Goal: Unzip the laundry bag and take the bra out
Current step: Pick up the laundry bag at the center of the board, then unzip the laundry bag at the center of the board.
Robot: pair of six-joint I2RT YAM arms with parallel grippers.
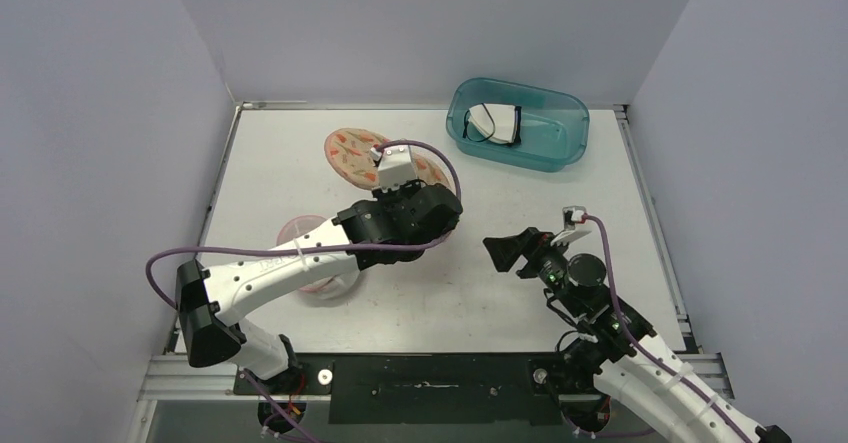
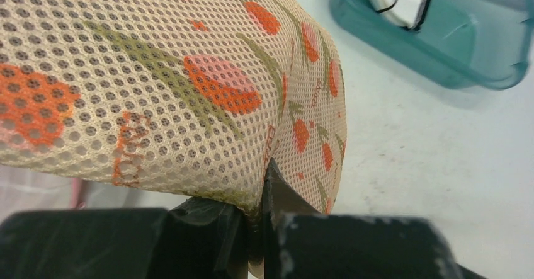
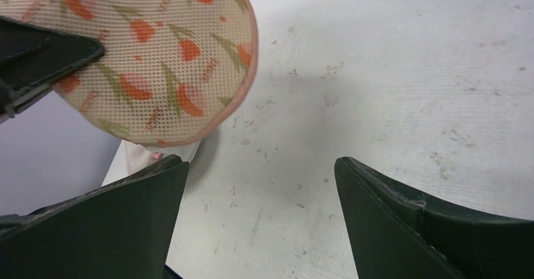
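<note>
Clamped by its edge in the left gripper (image 2: 257, 228), the bag (image 2: 189, 90) was a round beige mesh with orange-pink flowers, raised over the table (image 1: 500, 183). Right gripper (image 3: 261, 216) stood wide and empty nearby. Whether the bag was unzipped, and what it held, could not be made out.

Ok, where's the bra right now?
In the top view, the bra lies inside the teal bin near the table's far right corner, to the right of the mesh laundry bag that the left gripper holds.
</note>
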